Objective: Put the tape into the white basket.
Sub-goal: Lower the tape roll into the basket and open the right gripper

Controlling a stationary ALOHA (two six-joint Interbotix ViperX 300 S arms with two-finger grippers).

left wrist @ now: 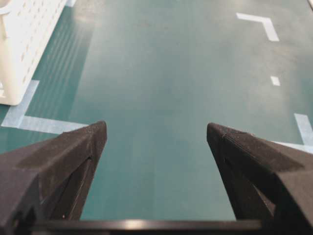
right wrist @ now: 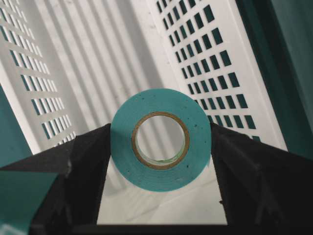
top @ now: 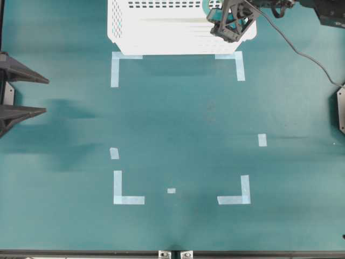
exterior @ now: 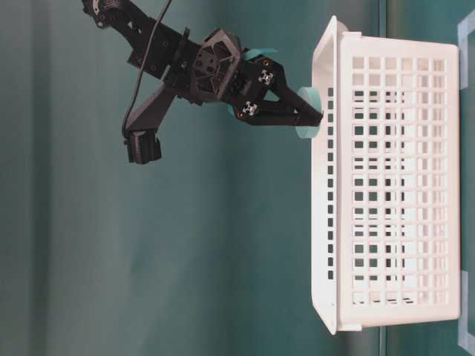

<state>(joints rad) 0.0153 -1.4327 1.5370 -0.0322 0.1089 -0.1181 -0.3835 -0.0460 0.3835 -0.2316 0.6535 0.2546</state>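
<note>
1. While the right gripper (right wrist: pixel 160 147) hangs over the large white slotted plastic basket (top: pixel 161 40), its two black fingers (right wrist: pixel 254 181) are pinching the small round roll of teal-green tape (right wrist: pixel 160 169) from both sides, ring face toward the wrist camera!
2. Through the roll's brownish hollow core you can see the basket's white ribbed floor, and perforated walls rise on either side.
3. From table level, the tape (exterior: pixel 306 111) sits at the gripper tips (exterior: pixel 312 113), right at the basket's rim (exterior: pixel 326 89), near one end of it.
4. Overhead, the right gripper (top: pixel 233 24) is above the basket's near right corner; the roll itself is partly hidden under the arm there.
5. Over on the other side, the left gripper (left wrist: pixel 156 142) is spread wide with nothing between its dark wedge fingers (left wrist: pixel 58 161), well above the green table (left wrist: pixel 161 73).
6. Pale-blue tape strips (top: pixel 128 199) mark corners on the tabletop, and the basket stands against the far pair.
</note>
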